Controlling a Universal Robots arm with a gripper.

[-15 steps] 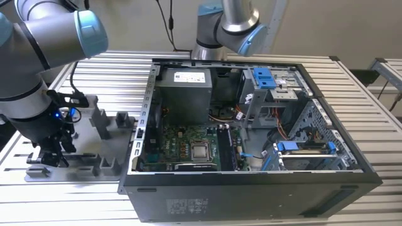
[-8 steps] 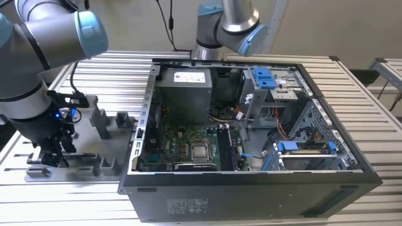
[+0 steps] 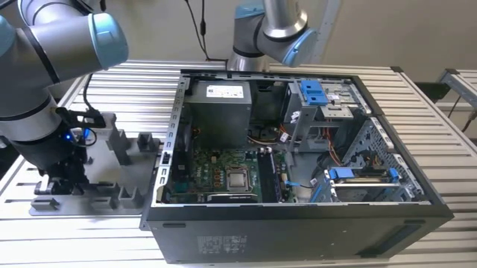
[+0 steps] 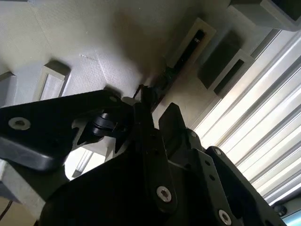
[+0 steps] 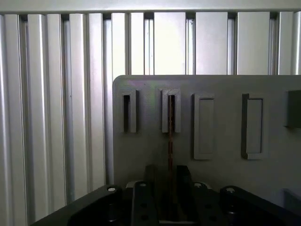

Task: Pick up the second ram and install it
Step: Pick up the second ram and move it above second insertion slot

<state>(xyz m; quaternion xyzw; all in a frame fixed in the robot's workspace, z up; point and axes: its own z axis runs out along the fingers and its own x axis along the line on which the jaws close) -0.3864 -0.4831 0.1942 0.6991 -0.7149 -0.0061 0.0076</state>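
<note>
Jaws clamp the second ram (image 5: 170,141), a thin brownish strip seen edge-on.

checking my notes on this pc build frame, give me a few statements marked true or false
1. The gripper is over the grey holder, at the exterior view's left. True.
2. The ram lies flat on the table. False: in the first wrist view it stands edge-on in a slot of the holder.
3. The case is open, with the motherboard in sight. True.
4. The holder sits inside the case. False: it rests on the table, outside the case.
</note>
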